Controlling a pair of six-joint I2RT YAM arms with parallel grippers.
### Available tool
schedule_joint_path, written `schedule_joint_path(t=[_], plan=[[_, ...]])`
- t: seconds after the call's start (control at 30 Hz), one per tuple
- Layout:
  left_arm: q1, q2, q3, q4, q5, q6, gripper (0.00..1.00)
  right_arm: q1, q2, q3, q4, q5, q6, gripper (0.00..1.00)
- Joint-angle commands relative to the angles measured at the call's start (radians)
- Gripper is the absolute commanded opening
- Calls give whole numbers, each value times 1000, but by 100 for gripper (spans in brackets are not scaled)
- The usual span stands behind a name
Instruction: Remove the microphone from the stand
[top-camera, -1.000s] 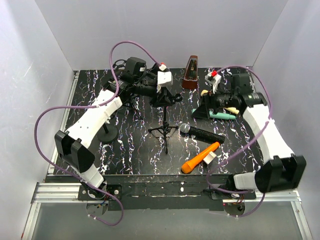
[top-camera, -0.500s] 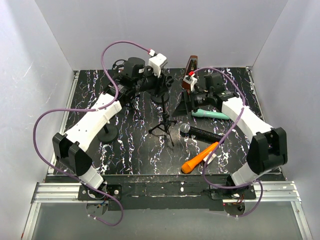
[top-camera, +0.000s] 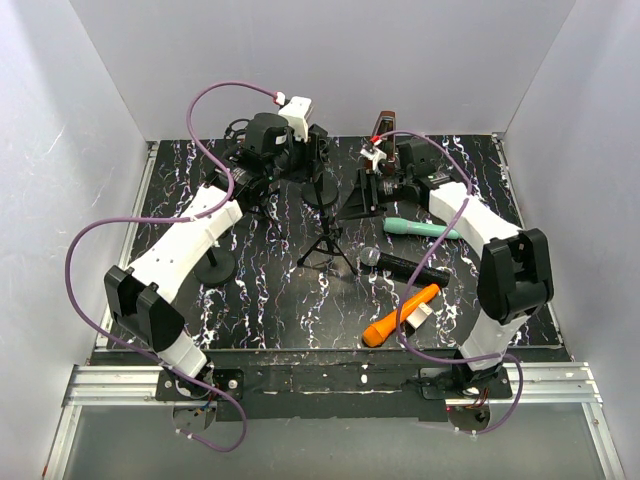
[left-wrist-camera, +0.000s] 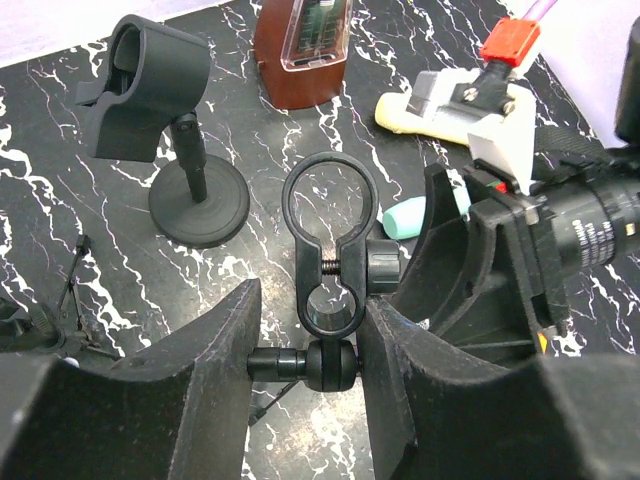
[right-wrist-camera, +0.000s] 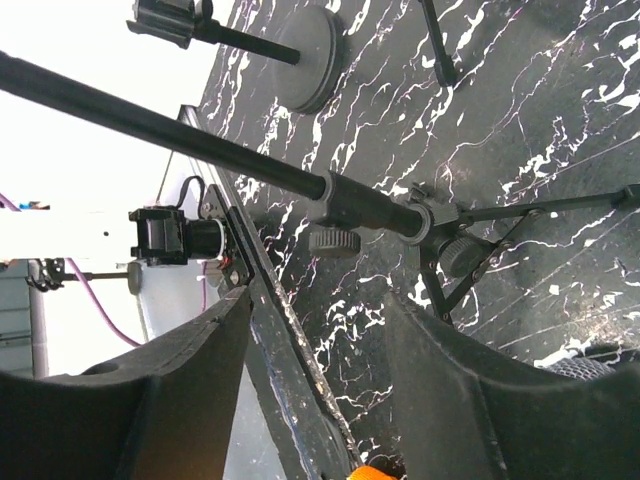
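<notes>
microphone (top-camera: 405, 267) flat beside stand (top-camera: 325, 245) — head leftward

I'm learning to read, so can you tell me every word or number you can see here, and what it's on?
No word or number here can be read.
Metronome: marks on its scale, too blurred to read.
Black lens: tiny white marks, too small to read.

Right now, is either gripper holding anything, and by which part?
The left gripper pinches the ring clip atop the tripod stand, by the ball joint below its ring; the right gripper holds nothing.
</notes>
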Motion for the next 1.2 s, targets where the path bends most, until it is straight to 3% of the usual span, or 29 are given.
schedule_joint_path(t=[0.0,0.17,0.3,0.47,0.53,0.57,0.6,0.67,0.73,0.9,0.97,1.0,1.03,1.13,1.17], plan=[[-4,-11,41,5,-5,-78,0,23,47,54,53,-13,31,64],[-4,0,52,5,15,-81,0,37,81,69,64,-30,39,62],[-2,3,52,11,44,-86,0,40,105,74,103,-41,63,53],[-2,4,55,10,36,-78,0,49,122,75,134,-82,51,31],[-2,8,58,10,36,-76,0,54,114,66,140,-108,-1,14],[-2,8,58,10,36,-75,0,58,104,63,130,-111,-51,5],[-2,9,59,10,36,-75,0,68,87,63,95,-82,-153,1],[-2,9,62,13,33,-75,0,100,40,55,16,35,-397,1],[-2,11,61,14,28,-76,0,153,-34,-4,40,240,-618,1],[-1,6,59,17,33,-79,0,295,-192,-412,636,631,-1261,1],[-1,1,53,19,36,-78,0,302,-173,-443,850,671,-1412,1],[-1,0,50,17,36,-78,0,302,-160,-436,892,708,-1402,3],[-1,-3,50,17,36,-78,0,302,-156,-426,909,740,-1373,14],[-1,-8,50,11,38,-75,0,293,-191,-420,823,746,-1273,62],[-1,-9,49,11,39,-75,0,283,-215,-411,752,727,-1207,73]])
